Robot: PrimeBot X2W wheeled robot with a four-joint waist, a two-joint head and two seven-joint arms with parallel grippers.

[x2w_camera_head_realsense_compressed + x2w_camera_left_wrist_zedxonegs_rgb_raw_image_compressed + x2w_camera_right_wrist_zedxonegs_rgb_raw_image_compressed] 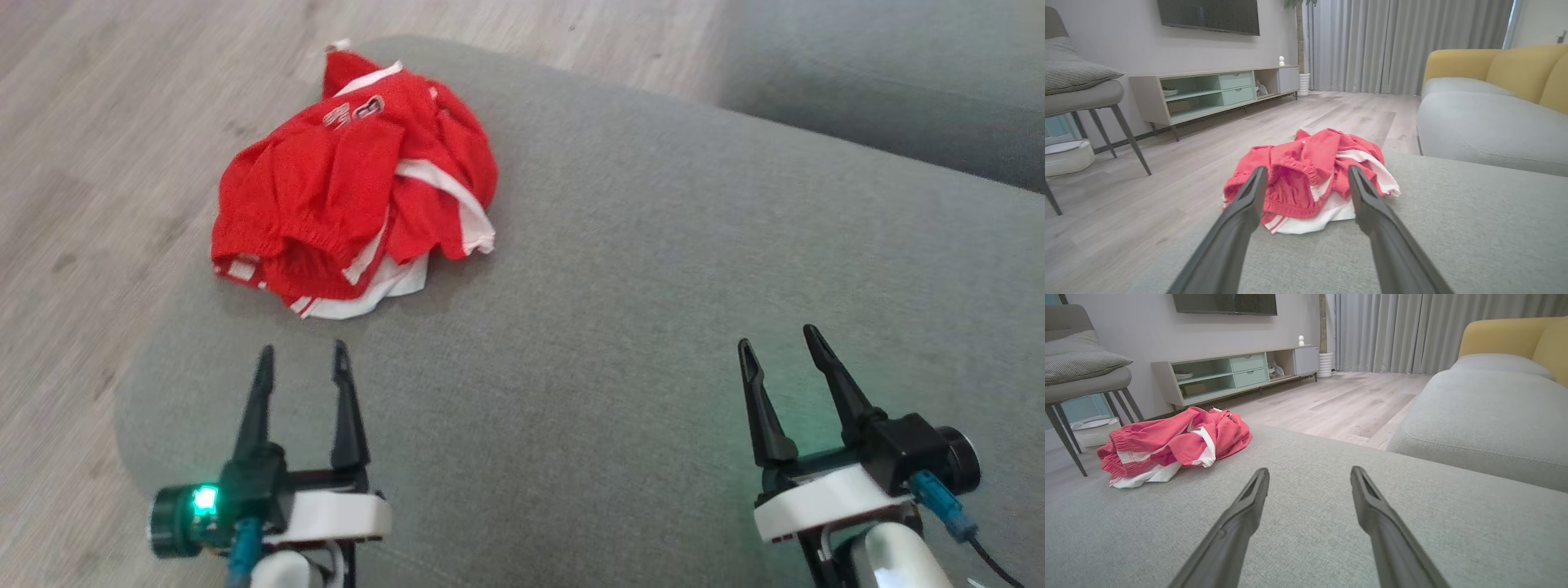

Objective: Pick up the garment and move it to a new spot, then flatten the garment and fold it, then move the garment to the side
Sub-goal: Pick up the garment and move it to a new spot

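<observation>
Since both tools are empty and the pick-up has not begun, I would judge the first step to be the reach itself. The left gripper (302, 351) and the right gripper (777, 337) hover low over the wide grey fabric cushion (612, 286), each with its jaws spread wide and nothing between them.

The crumpled red garment with white trim (351, 180) lies bunched near the cushion's edge, at about 12 o'clock from the left gripper and 10 o'clock from the right one, well apart from it. Its far side sits close to the drop onto the pale wood floor (98, 122).

I would send the left gripper forward, since the heap is framed between its fingers in the left wrist view. My target would be the thick gathered red band on the near side, not the flat white hem against the cushion. A shallow bite risks taking one layer only – or dragging the heap off the edge. I would lift clear before carrying it toward 3 o'clock, where the cushion is bare.

As for containers, the long pale cabinet (1145, 100) at 10 o'clock in the left wrist view has green open shelves. One holds what may be a dish (1169, 92). The green drawers (1235, 87) are shut – contents unknown.
</observation>
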